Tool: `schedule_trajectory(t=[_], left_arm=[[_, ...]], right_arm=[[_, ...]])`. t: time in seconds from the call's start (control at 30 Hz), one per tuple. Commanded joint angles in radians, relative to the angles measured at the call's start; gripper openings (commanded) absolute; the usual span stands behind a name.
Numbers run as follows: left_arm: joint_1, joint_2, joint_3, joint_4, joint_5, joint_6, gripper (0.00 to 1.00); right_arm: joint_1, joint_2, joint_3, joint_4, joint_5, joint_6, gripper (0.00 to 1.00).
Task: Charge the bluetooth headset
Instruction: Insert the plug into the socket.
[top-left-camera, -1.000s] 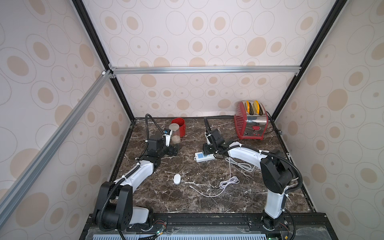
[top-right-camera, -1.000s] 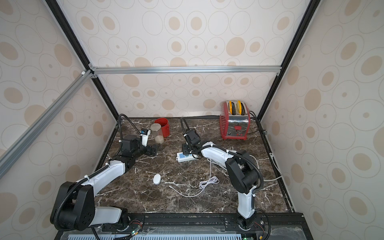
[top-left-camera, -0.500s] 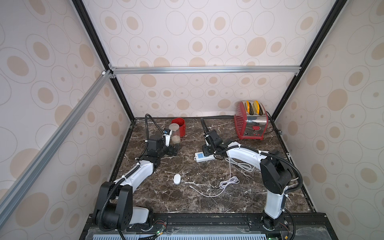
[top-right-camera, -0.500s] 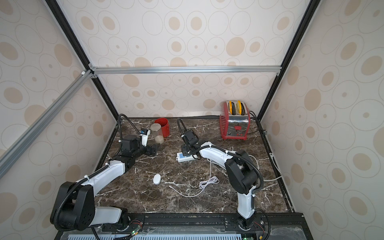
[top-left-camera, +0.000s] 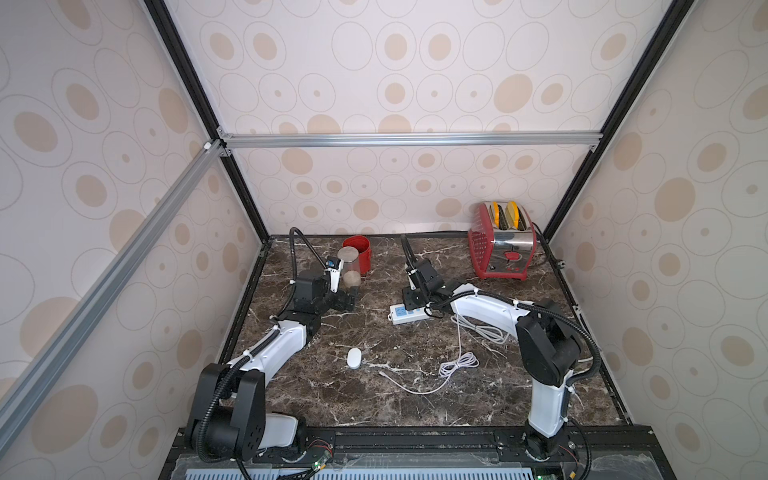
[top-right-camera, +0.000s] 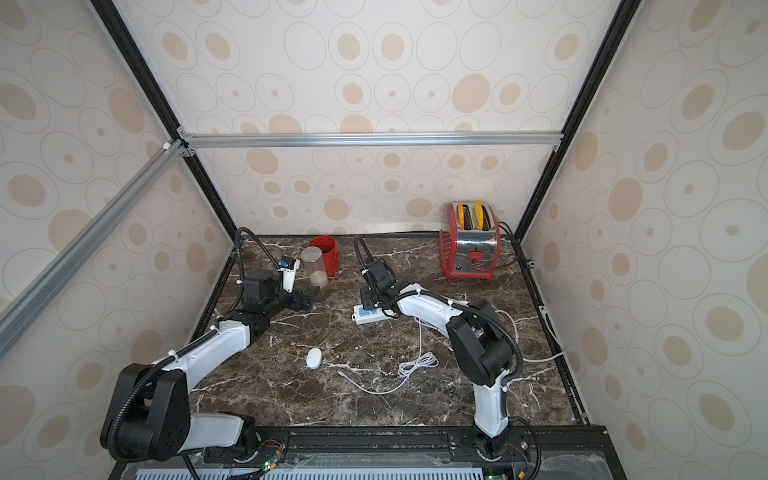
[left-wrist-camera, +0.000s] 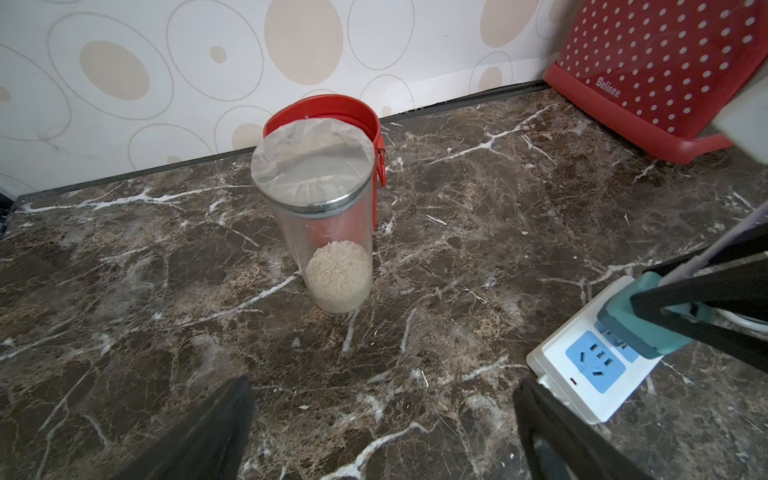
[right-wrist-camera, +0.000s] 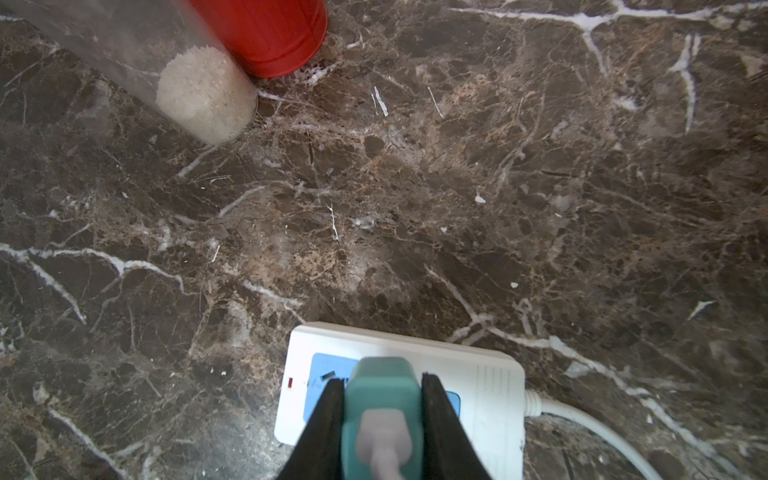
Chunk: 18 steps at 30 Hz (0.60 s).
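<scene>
The bluetooth headset (top-left-camera: 354, 358) (top-right-camera: 313, 358), a small white oval case, lies alone on the marble, nearer the front than either gripper. My right gripper (right-wrist-camera: 382, 381) (top-left-camera: 411, 297) is shut on a teal charger plug (right-wrist-camera: 384, 399) (left-wrist-camera: 640, 328). It holds the plug over the blue sockets of the white power strip (right-wrist-camera: 478, 374) (top-left-camera: 409, 313) (top-right-camera: 370, 313). Whether the prongs are seated I cannot tell. A white cable (top-left-camera: 457, 365) runs from the plug to a loose coil and a free end near the headset. My left gripper (left-wrist-camera: 380, 390) (top-left-camera: 347, 300) is open and empty, left of the strip.
A clear jar with rice (top-left-camera: 351, 270) (left-wrist-camera: 320, 208) and a red cup (top-left-camera: 358, 249) stand at the back, just beyond the left gripper. A red toaster (top-left-camera: 500, 241) sits in the back right corner. The strip's own cord (right-wrist-camera: 582, 419) trails to the right.
The right wrist has shifted slightly to the left above the power strip, still gripping the plug. The left arm and the headset have not moved.
</scene>
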Motion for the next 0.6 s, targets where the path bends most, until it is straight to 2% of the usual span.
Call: schedule_trajectory(t=[0.0, 0.57], left_arm=[[0.008, -0.006, 0.041, -0.012, 0.0, 0.014, 0.99], [0.01, -0.005, 0.042, -0.015, -0.001, 0.015, 0.99]], right_arm=[[0.006, 0.013, 0.009, -0.081, 0.034, -0.029, 0.0], [0.016, 0.046, 0.018, -0.128, 0.017, -0.059, 0.0]])
